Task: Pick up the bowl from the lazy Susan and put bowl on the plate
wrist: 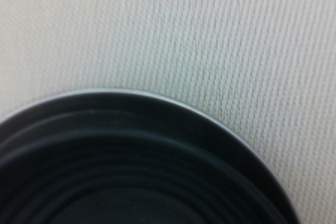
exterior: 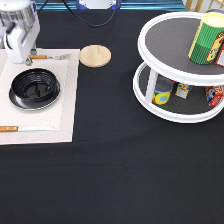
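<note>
The black ridged bowl (exterior: 35, 89) sits inside the dark plate (exterior: 18, 104), whose rim shows as a thin ring around it, on a beige placemat (exterior: 65, 100) at the exterior view's left. My gripper (exterior: 21, 59) hangs just above the bowl's upper-left side, over the mat's top edge, open and empty. The wrist view shows the bowl's ridged edge (wrist: 112, 170) and the thin plate rim (wrist: 97, 91) on the mat. The white two-tier lazy Susan (exterior: 170, 45) stands at the right with no bowl on it.
A green and yellow can (exterior: 207, 40) stands on the lazy Susan's top tier and several small items on its lower tier. A wooden coaster (exterior: 95, 55) lies right of the mat. A fork (exterior: 50, 57) and a knife (exterior: 20, 128) lie on the mat.
</note>
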